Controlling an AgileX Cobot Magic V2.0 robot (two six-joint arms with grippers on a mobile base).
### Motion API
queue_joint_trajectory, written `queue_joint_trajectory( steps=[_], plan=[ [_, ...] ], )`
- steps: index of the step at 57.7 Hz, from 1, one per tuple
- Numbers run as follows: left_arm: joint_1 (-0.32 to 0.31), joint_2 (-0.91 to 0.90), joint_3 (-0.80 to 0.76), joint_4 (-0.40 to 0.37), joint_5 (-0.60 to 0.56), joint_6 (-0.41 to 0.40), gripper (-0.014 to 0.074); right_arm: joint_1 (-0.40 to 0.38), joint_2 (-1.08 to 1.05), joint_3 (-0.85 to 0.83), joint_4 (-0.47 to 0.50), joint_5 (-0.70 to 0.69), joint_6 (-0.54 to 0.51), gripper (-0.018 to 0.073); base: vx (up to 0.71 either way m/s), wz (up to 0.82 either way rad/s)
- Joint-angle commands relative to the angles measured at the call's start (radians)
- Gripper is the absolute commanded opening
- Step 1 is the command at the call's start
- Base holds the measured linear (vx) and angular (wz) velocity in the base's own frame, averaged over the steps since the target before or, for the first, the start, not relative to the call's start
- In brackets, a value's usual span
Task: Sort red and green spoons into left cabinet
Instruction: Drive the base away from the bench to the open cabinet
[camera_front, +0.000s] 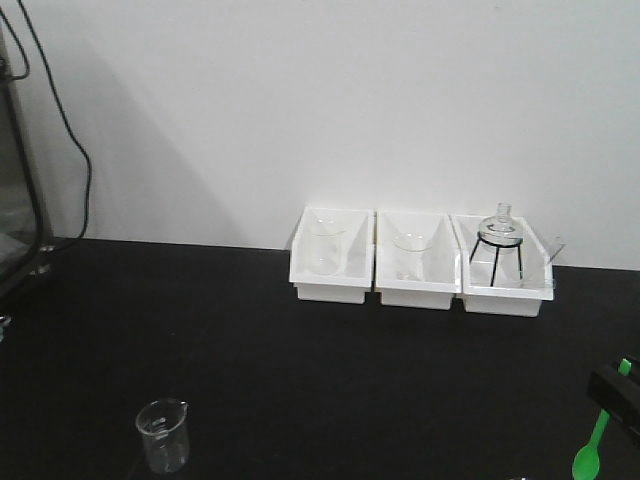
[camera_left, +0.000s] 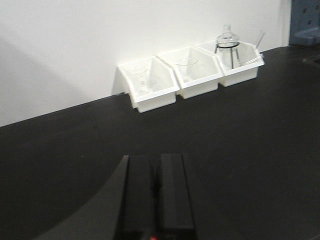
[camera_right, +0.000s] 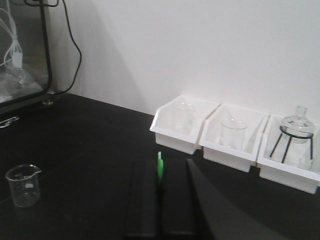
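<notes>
green spoon (camera_front: 587, 455) pinched by handle in right claw (camera_right: 161, 167), jaws fully shut on it, bowl hanging down at far right of table (camera_front: 320, 370); contact with table unclear. red spoon barely in view. left claw (camera_left: 156, 161) closed, bit of red, likely the spoon, seen in it. left cabinet not clearly shown, only dark-framed unit (camera_right: 25, 55) at left edge. risks: thin handle pivots or slips in pinch on long swing left; dangling bowl clips glass beaker (camera_front: 162, 434) or white bins (camera_front: 417, 285).
</notes>
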Motion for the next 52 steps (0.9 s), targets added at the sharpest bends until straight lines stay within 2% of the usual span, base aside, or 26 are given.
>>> queue_joint_trajectory(
  steps=[1,52],
  plan=[
    [-0.005,-0.001,-0.026,-0.017,-0.069,-0.005,-0.0001,0.002,-0.003,-0.029,0.009,0.014,0.001,-0.0003,-0.09,0.36],
    [-0.005,-0.001,-0.026,-0.017,-0.069,-0.005,-0.0001,0.002,-0.003,-0.029,0.009,0.015,0.001,-0.0003,-0.1,0.4]
  ],
)
